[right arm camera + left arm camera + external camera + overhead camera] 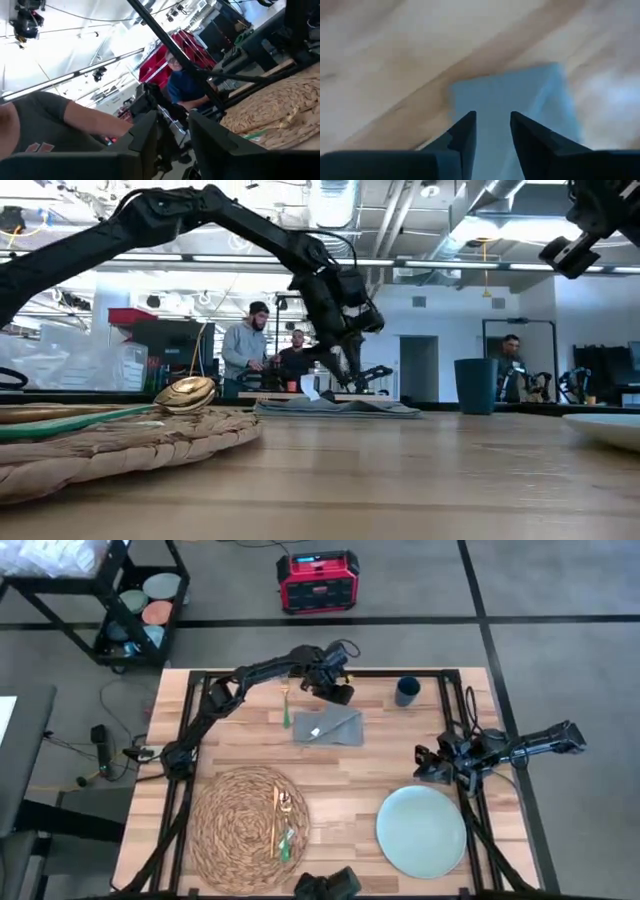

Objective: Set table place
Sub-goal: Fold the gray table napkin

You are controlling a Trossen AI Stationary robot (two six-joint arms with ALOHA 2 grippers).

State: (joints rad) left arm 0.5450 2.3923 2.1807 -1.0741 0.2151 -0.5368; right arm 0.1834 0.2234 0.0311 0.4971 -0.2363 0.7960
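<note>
Napkin [328,727] lies near the table's [350,772] far edge; the left gripper [335,694] hangs over it, fingers slightly apart, holding nothing. Right gripper [428,762] waits above the right edge beside the plate [421,831], fingers narrowly apart. No writing is legible.

The plate [610,427] is cut off at the low view's edge; the cutlery [280,820] seems indistinct.
</note>
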